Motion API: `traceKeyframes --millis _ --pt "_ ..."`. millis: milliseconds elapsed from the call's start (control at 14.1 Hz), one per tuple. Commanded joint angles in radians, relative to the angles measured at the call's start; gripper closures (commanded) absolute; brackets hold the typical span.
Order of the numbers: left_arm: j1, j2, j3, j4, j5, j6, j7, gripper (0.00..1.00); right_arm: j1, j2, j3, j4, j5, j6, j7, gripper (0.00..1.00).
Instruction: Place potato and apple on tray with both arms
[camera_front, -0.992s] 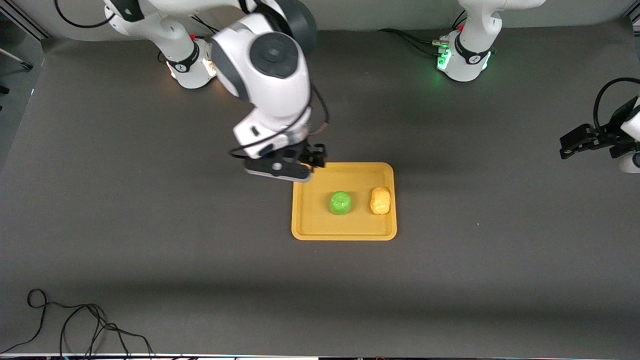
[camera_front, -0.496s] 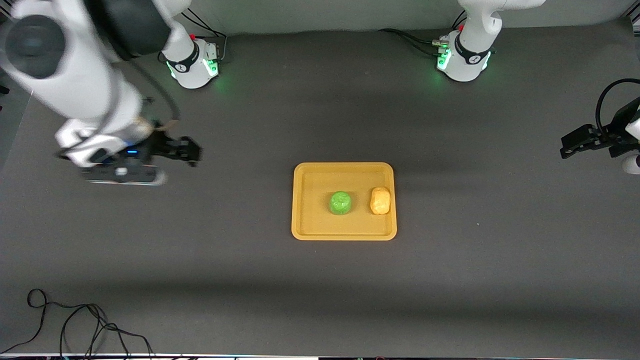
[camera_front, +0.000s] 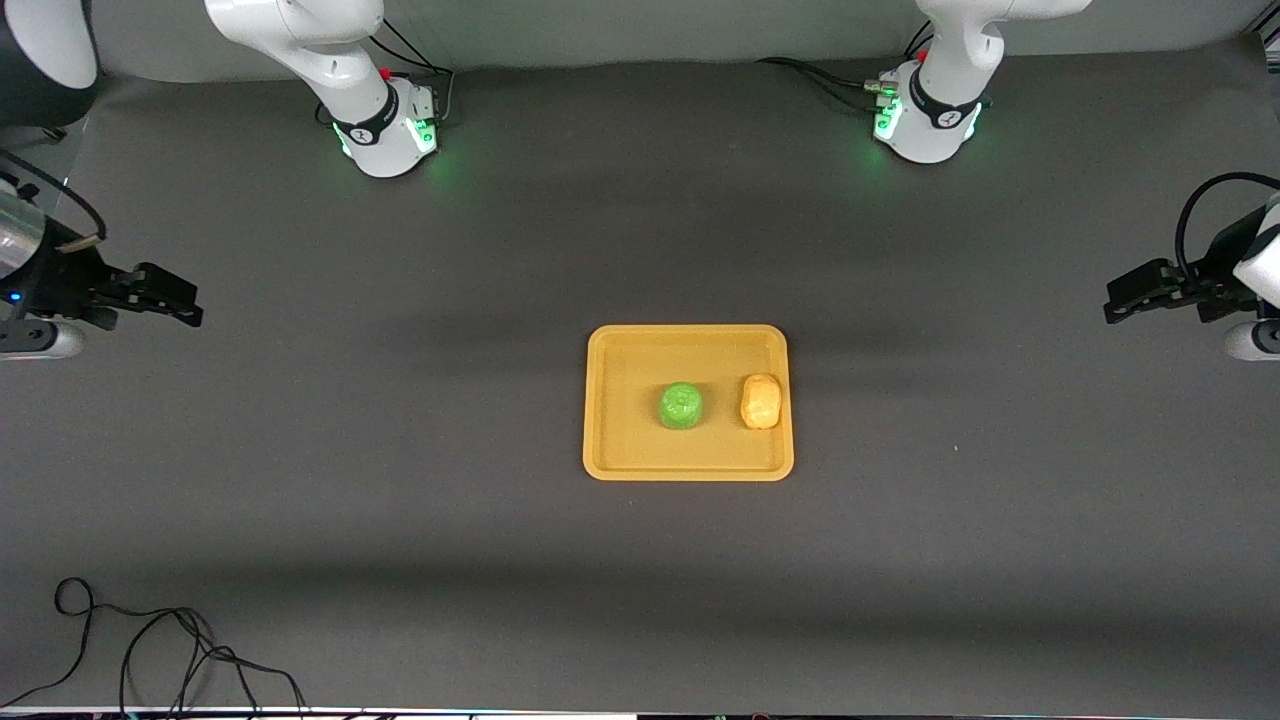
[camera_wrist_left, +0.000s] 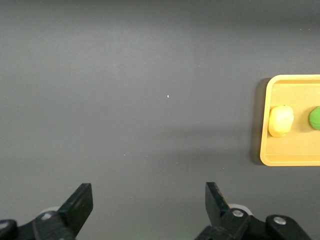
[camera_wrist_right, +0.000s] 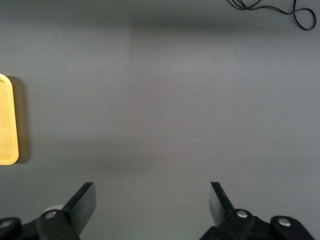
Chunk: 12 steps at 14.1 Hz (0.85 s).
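**Matt all round, little shine**

My worktop (camera_front: 400, 500) wears a dark grey matt covering, smooth and even, with only soft bands of shade on it. The tray (camera_front: 610, 400) looks like orange-yellow plastic, its floor finely grained and dull. The apple (camera_front: 681, 406) has a bright green skin with a faint sheen; the potato (camera_front: 761, 401) is yellow-tan, lightly speckled and matt. My left claw (camera_wrist_left: 149, 207) and right claw (camera_wrist_right: 152, 205) are matt black, plastic-looking, with small bright metal screws.
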Motion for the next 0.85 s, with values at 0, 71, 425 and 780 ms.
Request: traceKeyframes --millis 0,71,425,780 --pt "-0.003 0.002 0.007 0.007 -0.013 -0.001 0.005 0.00 -0.003 -0.026 -0.013 -0.025 0.015 0.018 -0.025 0.00" --pt "-0.001 0.009 0.009 0.007 -0.013 0.012 0.005 0.00 -0.003 -0.025 -0.013 -0.024 0.015 0.018 -0.023 0.00" --pt "-0.001 0.019 0.010 0.007 -0.013 0.030 0.019 0.00 -0.003 -0.018 -0.016 -0.016 0.043 0.007 -0.005 0.00" --pt "-0.003 0.032 0.010 0.008 -0.013 0.032 0.017 0.00 -0.003 -0.021 -0.018 -0.016 0.059 0.004 -0.007 0.00"
